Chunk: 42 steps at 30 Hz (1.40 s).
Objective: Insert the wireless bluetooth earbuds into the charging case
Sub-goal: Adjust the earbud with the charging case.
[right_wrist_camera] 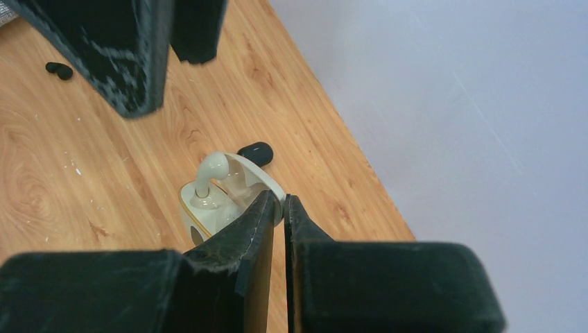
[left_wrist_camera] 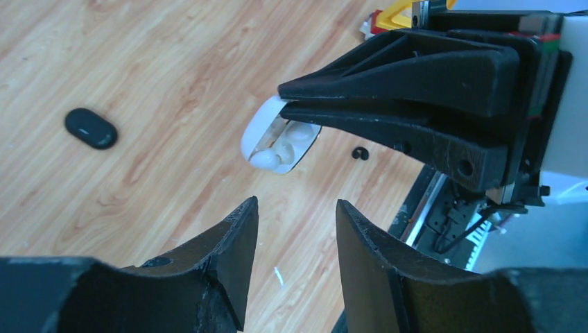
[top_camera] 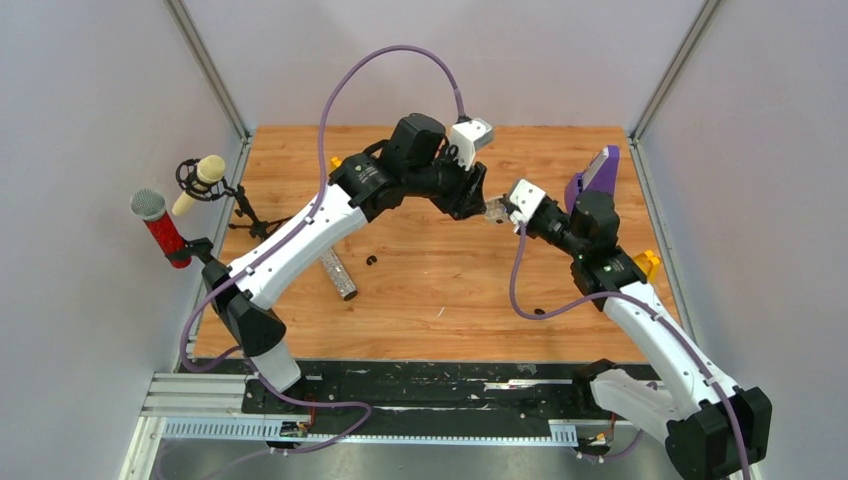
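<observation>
Earbuds first: the two white earbuds (left_wrist_camera: 267, 159) are sitting inside the white charging case (left_wrist_camera: 277, 121), and that case is up in the air over the middle of the table (top_camera: 440, 300), not resting on it. From the right wrist cam, one of them has its stem poking up out of its slot while the other sits lower next to it. Can't tell if either is fully seated.

The right gripper (right_wrist_camera: 283, 202) is clamped onto the near edge of the case, fingers almost touching each other, so it's a thin pinch on the rim. The case hangs off the fingertips with the open side facing the left arm.

The left gripper (left_wrist_camera: 297, 208) is right in front of it, just apart from the case and touching nothing. Its jaws are spread with bare wood showing through the gap, nothing between them.

Down on the wood there are the black earbuds (top_camera: 372, 261), lying loose. One is left of centre near a silver mic (top_camera: 338, 272) lying flat, and the other (top_camera: 540, 312) is further right by the purple cable. A closed black case (left_wrist_camera: 90, 128) also lies flat on the table, well apart from the white one. There's a little white sliver (left_wrist_camera: 277, 276) on the wood too.
</observation>
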Each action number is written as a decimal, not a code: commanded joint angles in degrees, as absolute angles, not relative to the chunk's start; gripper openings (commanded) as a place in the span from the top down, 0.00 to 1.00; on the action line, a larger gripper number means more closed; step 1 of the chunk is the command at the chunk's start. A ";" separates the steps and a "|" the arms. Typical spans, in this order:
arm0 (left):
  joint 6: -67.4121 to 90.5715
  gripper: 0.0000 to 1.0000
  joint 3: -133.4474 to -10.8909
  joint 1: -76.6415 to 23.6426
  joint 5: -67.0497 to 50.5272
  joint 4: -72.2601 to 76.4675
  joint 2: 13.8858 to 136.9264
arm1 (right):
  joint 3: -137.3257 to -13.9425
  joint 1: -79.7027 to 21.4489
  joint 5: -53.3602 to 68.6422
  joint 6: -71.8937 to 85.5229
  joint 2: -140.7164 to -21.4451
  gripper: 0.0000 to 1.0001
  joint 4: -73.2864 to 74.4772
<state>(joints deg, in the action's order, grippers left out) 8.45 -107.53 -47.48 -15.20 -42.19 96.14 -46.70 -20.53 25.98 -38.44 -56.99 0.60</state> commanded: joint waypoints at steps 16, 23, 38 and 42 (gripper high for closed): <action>14.84 0.53 -109.03 -48.15 -17.88 -40.37 103.00 | -45.02 -22.07 24.65 -44.07 -52.39 1.00 -0.35; 14.53 0.54 -110.88 -48.10 -17.66 -40.66 101.83 | -44.72 -22.15 25.19 -44.38 -52.80 1.00 -0.26; 15.20 0.61 -111.29 -48.34 -16.54 -40.92 104.03 | -44.47 -22.50 25.88 -44.30 -52.48 1.00 -0.21; 15.23 0.62 -111.32 -48.37 -16.19 -41.02 104.58 | -44.56 -22.59 26.10 -44.16 -52.26 1.00 -0.20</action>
<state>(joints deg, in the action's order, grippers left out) 14.31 -108.90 -47.97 -16.40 -41.41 103.94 -44.51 -22.11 24.58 -43.64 -53.47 0.69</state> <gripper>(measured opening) 0.389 0.101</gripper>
